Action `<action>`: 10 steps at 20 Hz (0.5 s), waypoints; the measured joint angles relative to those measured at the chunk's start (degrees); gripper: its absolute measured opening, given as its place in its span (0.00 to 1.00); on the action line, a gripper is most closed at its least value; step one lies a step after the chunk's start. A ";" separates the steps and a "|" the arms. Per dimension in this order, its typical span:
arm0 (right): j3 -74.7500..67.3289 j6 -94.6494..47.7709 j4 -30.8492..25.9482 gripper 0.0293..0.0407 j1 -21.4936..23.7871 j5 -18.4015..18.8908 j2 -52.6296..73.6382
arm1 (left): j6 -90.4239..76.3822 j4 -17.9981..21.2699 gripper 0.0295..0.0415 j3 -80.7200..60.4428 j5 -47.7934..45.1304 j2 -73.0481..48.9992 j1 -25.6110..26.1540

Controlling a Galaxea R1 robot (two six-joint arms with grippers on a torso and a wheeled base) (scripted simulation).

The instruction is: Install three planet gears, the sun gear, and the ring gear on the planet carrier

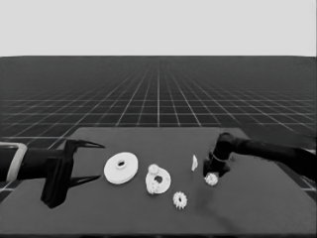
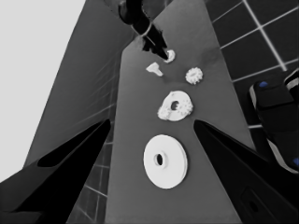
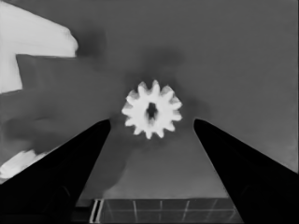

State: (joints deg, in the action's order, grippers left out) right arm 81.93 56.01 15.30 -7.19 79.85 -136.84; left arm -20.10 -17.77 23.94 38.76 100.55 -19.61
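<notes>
— Where's the gear?
— Flat on the bench, between the spread fingers of the right pincer, untouched.
— And the smaller round part?
— Well off to that pincer's side, two gears on it. The left pincer waits open.

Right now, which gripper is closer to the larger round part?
Left. The left gripper waits just beside the larger round part; the right gripper is across the table, over a small gear.

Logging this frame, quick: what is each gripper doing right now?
Left gripper: open, parked over the table's left end, holding nothing.
Right gripper: open, fingers either side of a gear, not gripping it.
</notes>
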 joint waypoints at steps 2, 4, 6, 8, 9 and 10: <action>2.55 -0.85 1.79 0.81 -2.63 -1.79 -1.16 | 0.00 0.00 0.75 0.00 0.00 0.00 0.00; 3.54 -1.18 2.35 0.81 -3.42 -2.44 -1.61 | 0.00 0.00 0.75 0.00 0.00 0.00 0.00; 3.87 -1.29 2.54 0.81 -3.67 -2.66 -1.76 | 0.00 0.00 0.75 0.00 0.00 0.00 0.00; 3.99 -1.33 2.61 0.81 -3.75 -2.74 -1.81 | 0.00 0.00 0.75 0.00 0.00 0.00 0.00; 4.01 -1.33 2.63 0.49 -3.77 -2.76 -1.81 | 0.00 0.00 0.75 0.00 0.00 0.00 0.00; 4.02 -1.34 2.64 0.18 -3.78 -2.77 -1.82 | 0.00 0.00 0.75 0.00 0.00 0.00 0.00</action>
State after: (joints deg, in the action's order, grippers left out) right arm 85.95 54.68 17.93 -10.97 77.08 -138.66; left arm -20.10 -17.77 23.94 38.76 100.55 -19.61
